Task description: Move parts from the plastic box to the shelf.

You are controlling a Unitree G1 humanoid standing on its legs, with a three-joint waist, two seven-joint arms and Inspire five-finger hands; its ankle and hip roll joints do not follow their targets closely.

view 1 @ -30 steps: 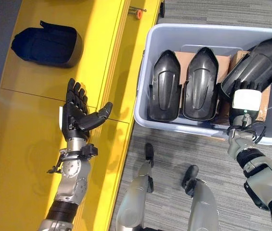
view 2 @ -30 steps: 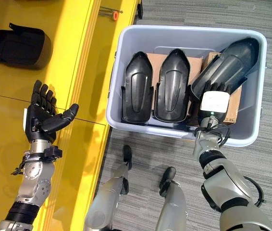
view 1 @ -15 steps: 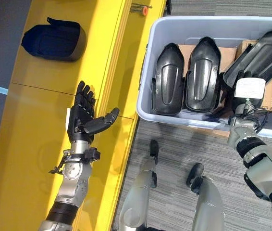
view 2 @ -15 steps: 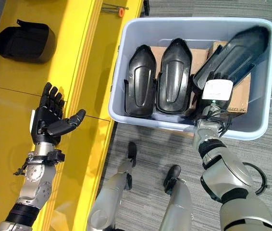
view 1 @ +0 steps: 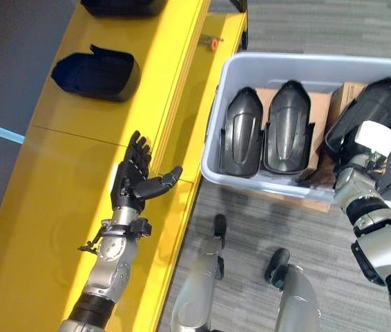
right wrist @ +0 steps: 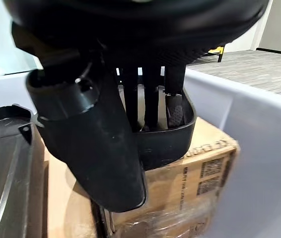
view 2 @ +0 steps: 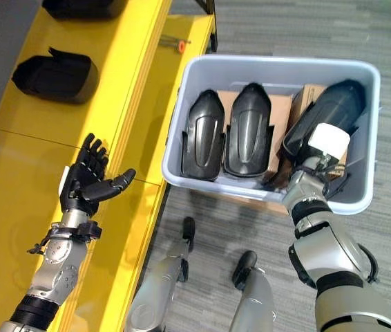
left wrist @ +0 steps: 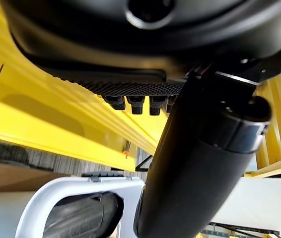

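- A black moulded part [view 2: 323, 117] is leaning tilted at the right end of the plastic box [view 2: 202, 69], its far end up against the far right corner; the right hand [right wrist: 145, 106] is gripping its near end, with the fingers [right wrist: 153, 99] hooked inside the rim and the thumb [right wrist: 93, 148] bearing on the outside, as the right wrist view shows
- That hold on the rim is probably giving the hand a firm edge for lifting the part out of the box
- Two more black parts [view 1: 242, 133] are lying side by side in the left half of the box, pointed ends far, resting on a cardboard carton [view 1: 320, 111]; I judge they are waiting their turn
- The carton is carrying a printed label and a barcode in the right wrist view, too small for reading
- On the yellow shelf [view 1: 78, 180] to the left, one black part [view 1: 99, 72] is already sitting at the far left, and another dark piece [view 1: 119, 5] is showing at the far edge
- The left hand [view 1: 137, 181] is hovering over the shelf, palm facing right, fingers straight and spread, holding nothing, seemingly ready for receiving
- A small orange-tipped pin [view 1: 211, 43] is lying at the far end of the shelf, just beside the box
- The box is standing on another cardboard carton right of the shelf
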